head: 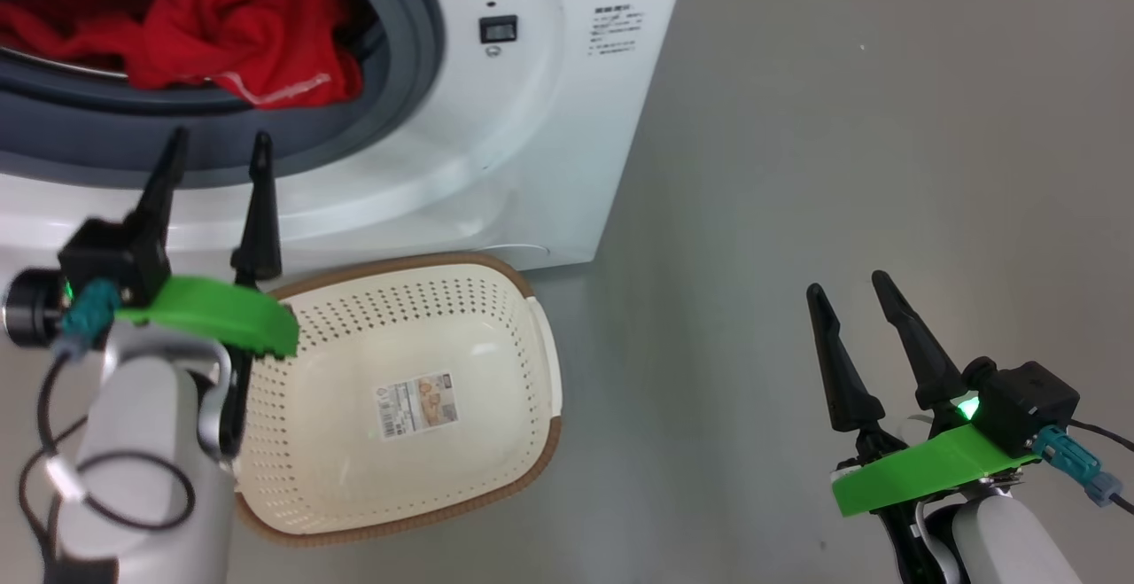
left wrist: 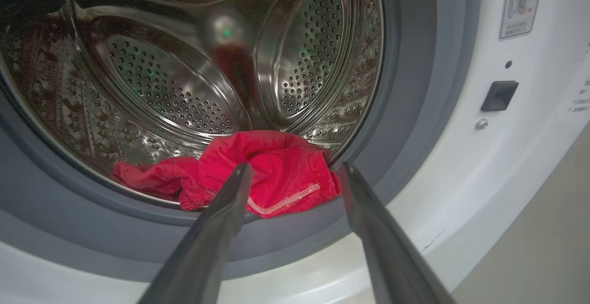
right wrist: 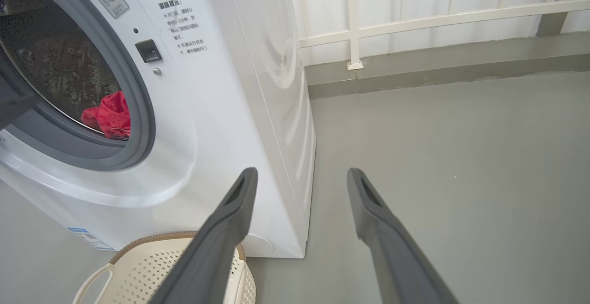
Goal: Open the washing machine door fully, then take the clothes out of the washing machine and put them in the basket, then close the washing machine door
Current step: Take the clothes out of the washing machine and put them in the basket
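The red clothes (head: 230, 30) lie bunched at the drum's front edge, spilling onto the grey gasket of the white washing machine (head: 532, 123). In the left wrist view the clothes (left wrist: 272, 175) sit just beyond my fingertips inside the steel drum. My left gripper (head: 217, 145) is open, held in front of the drum opening below the clothes, touching nothing. The cream basket (head: 399, 398) stands on the floor before the machine, holding nothing but its paper label. My right gripper (head: 850, 287) is open over bare floor, well right of the machine. The washing machine door is out of view.
Grey floor (head: 842, 123) stretches to the right of the machine. In the right wrist view a white railing (right wrist: 415, 18) and a low grey kerb run behind the washing machine (right wrist: 221, 110), with the basket (right wrist: 147, 267) at its foot.
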You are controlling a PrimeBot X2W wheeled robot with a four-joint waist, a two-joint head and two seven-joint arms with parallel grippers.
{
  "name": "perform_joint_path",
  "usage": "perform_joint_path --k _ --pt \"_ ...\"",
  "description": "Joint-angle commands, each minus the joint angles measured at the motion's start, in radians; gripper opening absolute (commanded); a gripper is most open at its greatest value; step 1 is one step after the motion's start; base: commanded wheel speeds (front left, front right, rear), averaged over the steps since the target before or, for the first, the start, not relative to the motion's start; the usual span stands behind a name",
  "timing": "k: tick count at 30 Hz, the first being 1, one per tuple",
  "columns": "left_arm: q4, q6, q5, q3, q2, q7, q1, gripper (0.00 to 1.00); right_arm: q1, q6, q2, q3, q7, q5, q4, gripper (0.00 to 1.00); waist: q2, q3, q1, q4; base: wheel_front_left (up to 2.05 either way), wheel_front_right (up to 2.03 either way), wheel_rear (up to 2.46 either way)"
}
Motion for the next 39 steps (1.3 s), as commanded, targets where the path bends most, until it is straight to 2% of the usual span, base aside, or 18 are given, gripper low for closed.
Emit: perform_joint_path --k 1,10,21,31,39 --pt "0.034 0.017 0.018 0.031 0.03 -0.005 -0.065 1.0 -0.023 0.008 0.0 0.031 -0.006 0.007 -0.025 1.0 -0.0001 0.025 0.0 -0.028 0.0 0.0 0.0" --pt "0.306 0.07 0.046 0.038 0.07 -0.005 -0.351 1.0 -0.063 0.008 0.0 0.046 -0.006 0.034 -0.04 1.0 -0.0001 0.094 0.0 -0.067 0.0 0.0 0.0" --pt "0.606 0.14 0.063 0.036 0.156 -0.003 -0.628 1.0 -0.108 0.008 0.0 0.071 -0.006 0.069 -0.048 1.0 -0.0001 0.173 0.0 -0.108 0.0 0.0 0.0" --pt "0.746 0.158 0.053 0.031 0.209 0.054 -0.731 1.0 -0.135 0.008 0.0 0.088 -0.006 0.082 -0.053 1.0 -0.0001 0.219 0.0 -0.135 0.0 0.0 0.0" --pt "0.774 0.135 0.04 0.02 0.217 0.118 -0.715 0.99 -0.14 0.008 0.0 0.089 -0.006 0.086 -0.054 1.0 -0.0001 0.223 0.0 -0.139 0.0 0.0 0.0"
